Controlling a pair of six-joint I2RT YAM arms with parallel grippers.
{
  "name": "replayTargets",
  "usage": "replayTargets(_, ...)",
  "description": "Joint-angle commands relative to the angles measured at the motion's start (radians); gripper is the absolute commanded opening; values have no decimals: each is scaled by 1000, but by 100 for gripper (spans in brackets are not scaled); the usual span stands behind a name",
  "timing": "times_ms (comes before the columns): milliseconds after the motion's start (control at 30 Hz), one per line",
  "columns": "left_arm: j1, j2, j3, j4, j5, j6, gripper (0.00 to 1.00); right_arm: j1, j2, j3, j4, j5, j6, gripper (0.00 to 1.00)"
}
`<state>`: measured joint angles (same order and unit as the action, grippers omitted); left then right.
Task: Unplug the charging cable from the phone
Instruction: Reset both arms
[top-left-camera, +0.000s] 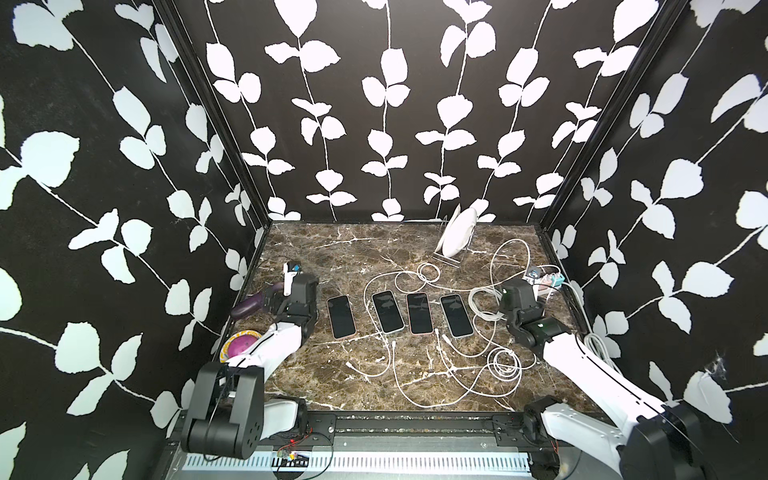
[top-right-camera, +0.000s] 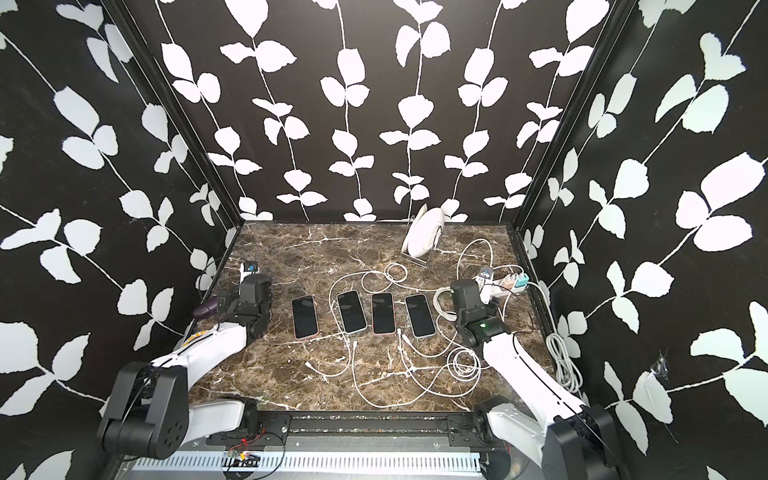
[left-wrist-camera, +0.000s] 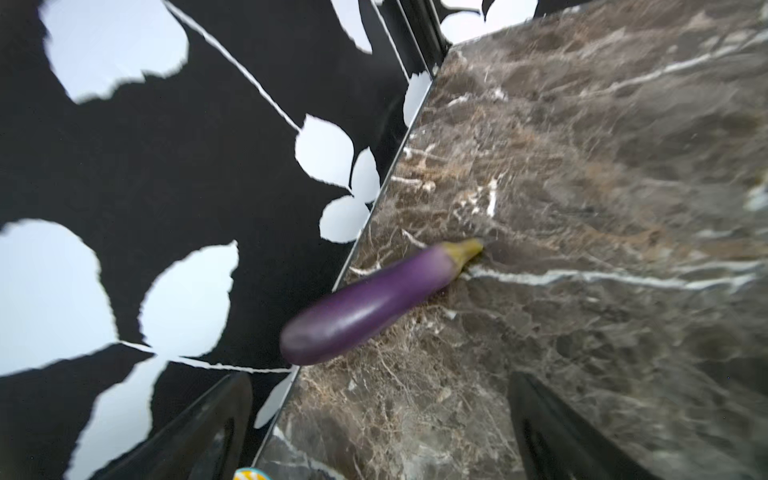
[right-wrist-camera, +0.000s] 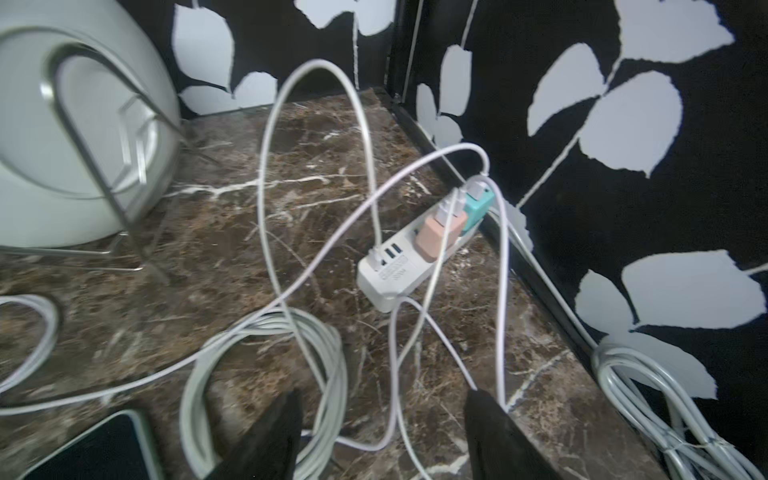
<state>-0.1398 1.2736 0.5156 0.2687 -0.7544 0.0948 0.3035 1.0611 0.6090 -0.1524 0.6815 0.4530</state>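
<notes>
A marble surface (top-left-camera: 316, 245) sits inside a booth with black walls and a white leaf pattern. At far left, the left gripper (left-wrist-camera: 374, 440) hovers low with its fingers wide apart and empty. It faces an eggplant (left-wrist-camera: 374, 299) lying against the left wall, turned away from the task's things. Just beside that arm begins a row of four phones, side by side and face up with dark screens: the first phone (top-left-camera: 341, 316), second phone (top-left-camera: 387, 311), third phone (top-left-camera: 419, 312) and fourth phone (top-left-camera: 456, 315). Each phone's long axis runs from front to back, so its charging port faces the robot's base. White cables (top-left-camera: 415, 374) loop and cross in front of and around the row. Several plug ends lie on the surface close to the phones' near edges. Whether any plug is seated in a port cannot be told from here. Behind the row, a plate (top-left-camera: 457, 230) stands in a wire rack. At right, the right gripper (right-wrist-camera: 384, 432) has its fingers partly apart, with loose cable strands lying beyond them and nothing pinched. It points at a power strip (right-wrist-camera: 399, 270) in the back right corner. The fourth phone lies to its left and nearer the base, so the right arm looks better placed for that end of the row, but it would need to turn back toward it.
</notes>
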Motion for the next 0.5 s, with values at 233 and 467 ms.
replayTargets(233, 15, 168, -139, 589, 238, -43, 98, -123, 107, -218, 590, 18, -326, 65)
replayTargets(467, 13, 286, -161, 716, 456, 41, 98, -186, 263, -374, 1136, -237, -429, 66)
